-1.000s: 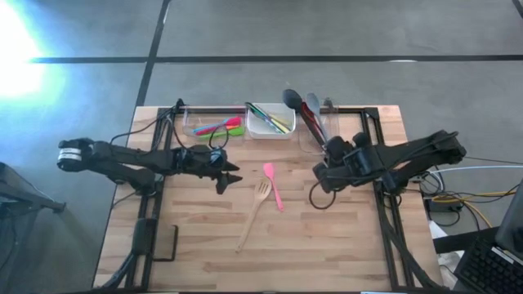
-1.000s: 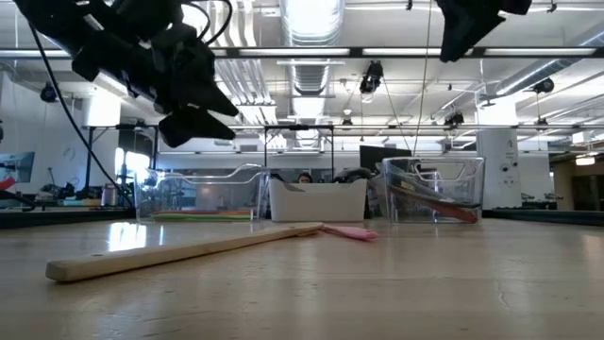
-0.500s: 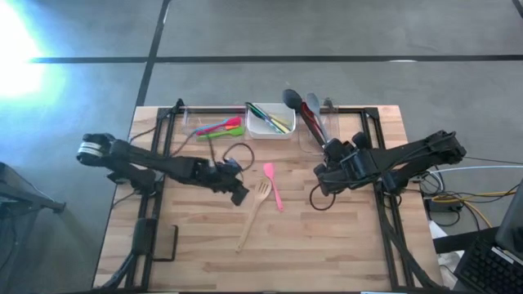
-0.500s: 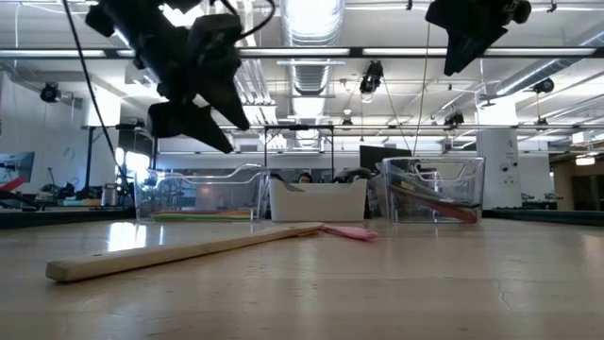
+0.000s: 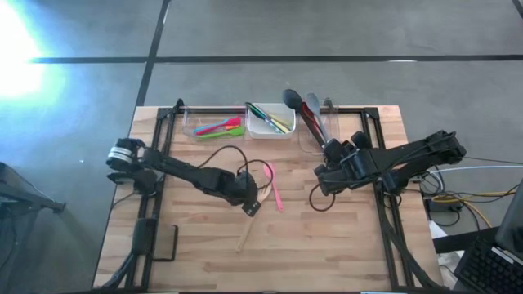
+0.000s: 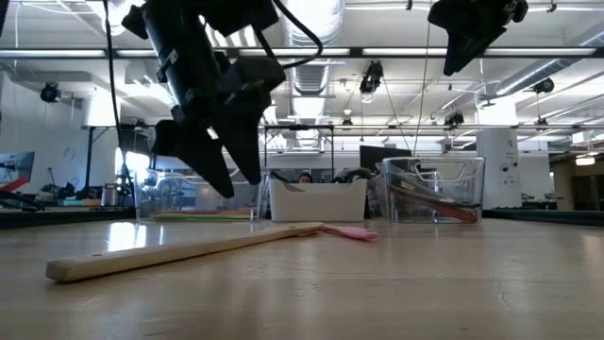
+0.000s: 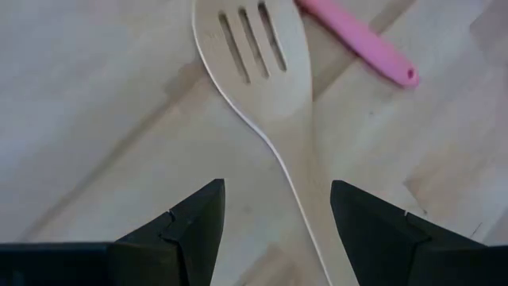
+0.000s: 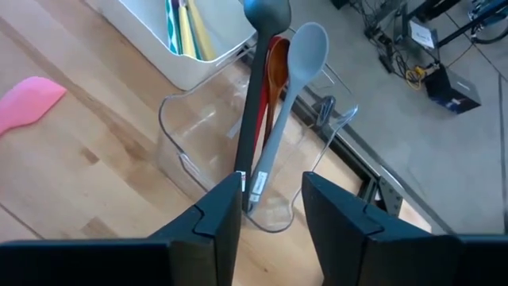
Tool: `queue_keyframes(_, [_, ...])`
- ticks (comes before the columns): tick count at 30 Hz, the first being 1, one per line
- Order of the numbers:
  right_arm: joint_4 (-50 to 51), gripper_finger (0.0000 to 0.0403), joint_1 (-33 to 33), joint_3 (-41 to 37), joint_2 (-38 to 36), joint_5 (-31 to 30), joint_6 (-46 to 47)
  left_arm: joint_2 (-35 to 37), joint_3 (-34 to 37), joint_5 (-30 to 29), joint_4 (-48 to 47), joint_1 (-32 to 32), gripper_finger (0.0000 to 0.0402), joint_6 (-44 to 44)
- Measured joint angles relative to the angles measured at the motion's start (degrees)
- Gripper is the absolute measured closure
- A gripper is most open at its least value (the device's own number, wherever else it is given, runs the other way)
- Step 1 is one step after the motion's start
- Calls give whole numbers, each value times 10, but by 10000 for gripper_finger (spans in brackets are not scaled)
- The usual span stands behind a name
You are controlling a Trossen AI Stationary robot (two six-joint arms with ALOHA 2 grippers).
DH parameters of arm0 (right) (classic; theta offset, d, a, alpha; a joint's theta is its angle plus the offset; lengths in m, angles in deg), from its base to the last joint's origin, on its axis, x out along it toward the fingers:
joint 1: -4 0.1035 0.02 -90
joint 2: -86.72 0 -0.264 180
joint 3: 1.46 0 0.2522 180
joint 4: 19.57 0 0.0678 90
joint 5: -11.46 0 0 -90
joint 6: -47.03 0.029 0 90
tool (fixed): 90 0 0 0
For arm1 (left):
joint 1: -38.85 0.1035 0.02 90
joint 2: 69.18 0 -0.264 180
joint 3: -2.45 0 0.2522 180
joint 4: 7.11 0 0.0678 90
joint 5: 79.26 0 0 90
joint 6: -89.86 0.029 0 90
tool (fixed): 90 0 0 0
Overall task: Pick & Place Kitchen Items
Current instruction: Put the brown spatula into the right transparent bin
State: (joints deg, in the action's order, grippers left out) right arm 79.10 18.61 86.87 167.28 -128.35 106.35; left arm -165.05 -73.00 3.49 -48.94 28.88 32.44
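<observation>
The left gripper's (image 7: 274,210) fingers (image 7: 178,230) stood apart, straddling the neck of the slotted wooden spatula (image 7: 266,87) that lay flat on the table (image 5: 327,237) near its middle, with a pink silicone spatula (image 5: 272,186) just beside its head. This looked like the approach to a pick: next the fingers would need to descend around the handle and close. The right gripper (image 8: 271,210) hovered with fingers apart above the clear tub (image 8: 208,163) holding grey and red spoons.
</observation>
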Motion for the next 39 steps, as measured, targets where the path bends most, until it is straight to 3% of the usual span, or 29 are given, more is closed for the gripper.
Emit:
queue_keyframes(25, [-19, 268, 0, -1, 1, -2, -13, -163, -77, -6, 10, -13, 171, -25])
queue_keyframes(39, [-33, 282, 0, -1, 1, -5, -34, -215, -79, -46, -47, -14, 211, -9])
